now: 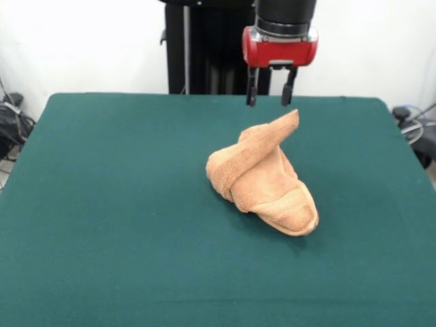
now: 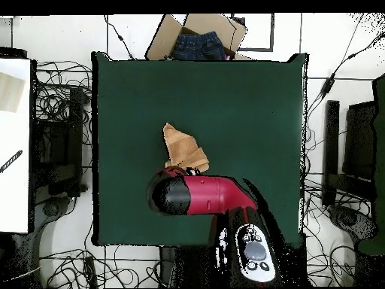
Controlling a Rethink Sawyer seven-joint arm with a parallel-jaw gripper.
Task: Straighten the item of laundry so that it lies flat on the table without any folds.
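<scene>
Gripper [image 1: 271, 87] hanging open, fingers spread, just above the peak of the towel [image 1: 264, 176], not touching. Towel bunched and twisted mid-table [image 1: 102, 204], slightly right of centre, rolled end toward the far right.

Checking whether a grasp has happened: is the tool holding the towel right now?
No: the tool hangs open just above the bunched towel, touching nothing.

Red-black arm [image 2: 199, 194], seemingly dark fingers [image 1: 252, 87]

A robotics lab: pedestal-mounted arm [image 2: 214, 194], felt-topped table [image 1: 102, 204], floor cables [image 2: 64, 101] everywhere.
</scene>
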